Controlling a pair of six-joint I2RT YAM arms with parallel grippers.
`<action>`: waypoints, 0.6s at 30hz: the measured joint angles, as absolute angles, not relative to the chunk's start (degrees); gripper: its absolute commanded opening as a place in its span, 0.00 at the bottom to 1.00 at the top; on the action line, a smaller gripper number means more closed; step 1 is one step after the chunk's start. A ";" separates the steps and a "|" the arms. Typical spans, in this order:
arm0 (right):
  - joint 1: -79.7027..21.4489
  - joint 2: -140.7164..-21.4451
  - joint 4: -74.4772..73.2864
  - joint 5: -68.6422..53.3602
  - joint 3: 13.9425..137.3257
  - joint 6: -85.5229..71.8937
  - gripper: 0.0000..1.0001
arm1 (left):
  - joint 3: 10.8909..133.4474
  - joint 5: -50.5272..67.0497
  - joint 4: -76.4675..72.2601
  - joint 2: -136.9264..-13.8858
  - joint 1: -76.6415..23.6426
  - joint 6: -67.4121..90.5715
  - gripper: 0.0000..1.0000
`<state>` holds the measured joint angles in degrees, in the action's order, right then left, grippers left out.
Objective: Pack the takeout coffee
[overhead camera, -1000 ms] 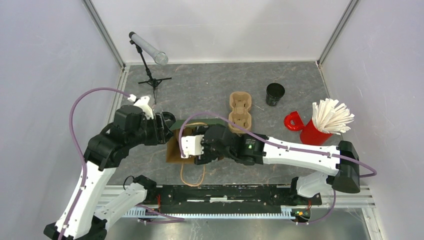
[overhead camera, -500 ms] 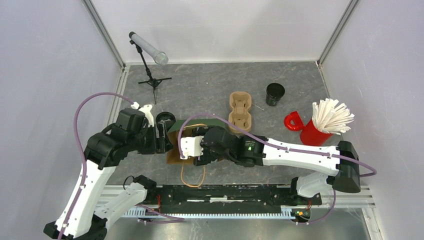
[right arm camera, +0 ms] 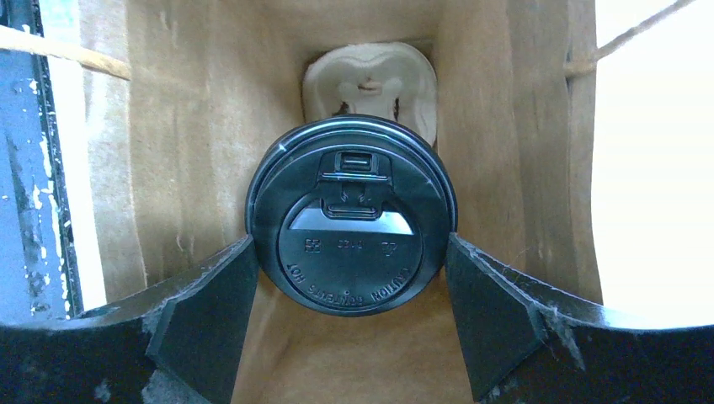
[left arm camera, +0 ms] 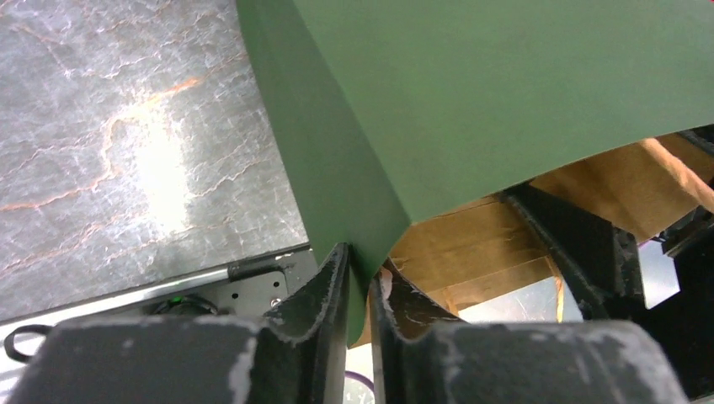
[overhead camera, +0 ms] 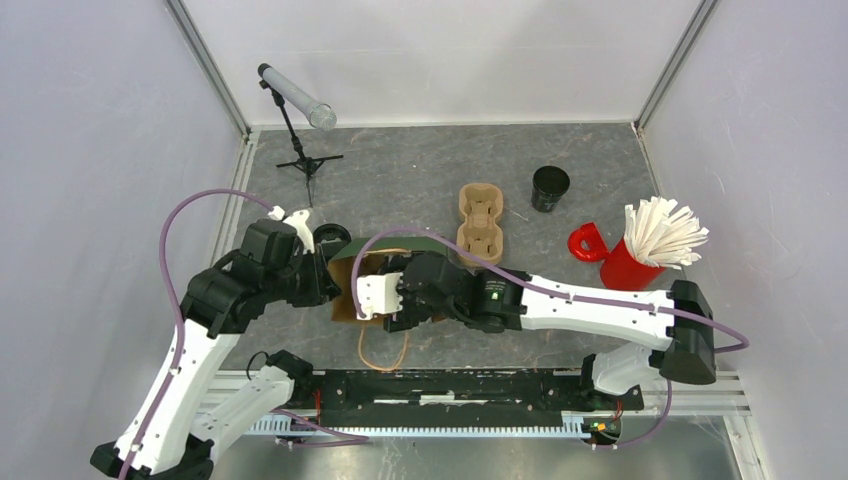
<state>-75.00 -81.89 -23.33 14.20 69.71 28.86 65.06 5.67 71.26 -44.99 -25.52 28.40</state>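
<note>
The takeout coffee (right arm camera: 351,227), a black cup with a black sip lid, hangs inside a paper bag (right arm camera: 194,126) that is brown inside and green outside (left arm camera: 505,84). My right gripper (right arm camera: 351,252) reaches down into the bag, its two fingers pressed on either side of the lid. A pale cardboard cup tray (right arm camera: 370,71) lies at the bag's bottom below the cup. My left gripper (left arm camera: 360,261) is shut on the bag's green rim. In the top view the bag (overhead camera: 345,290) sits between the left gripper (overhead camera: 325,280) and the right gripper (overhead camera: 392,297); the cup is hidden there.
A second cardboard tray (overhead camera: 480,220) lies mid-table. A lidless black cup (overhead camera: 550,187) stands to the right of it. A red mug with white sticks (overhead camera: 625,265) is at the right. A squat black round piece (overhead camera: 330,238) lies beside the left wrist. A small tripod (overhead camera: 300,160) stands back left.
My left arm has moved a little toward the near edge, uncovering the black round piece, and shut on the bag rim. The right gripper has shifted slightly left over the bag.
</note>
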 measured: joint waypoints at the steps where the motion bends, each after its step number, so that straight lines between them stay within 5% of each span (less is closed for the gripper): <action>1: -75.00 -82.43 -23.70 13.72 70.39 29.23 0.83 | 64.71 6.15 70.35 -44.60 -25.52 28.42 0.09; 3: -75.02 -84.05 -24.29 12.91 72.23 30.04 0.84 | 63.68 6.76 69.08 -43.81 -25.52 28.40 0.03; 18: -75.29 -93.08 -21.76 11.38 75.96 39.57 0.86 | 61.10 9.43 67.13 -41.21 -25.52 27.92 0.02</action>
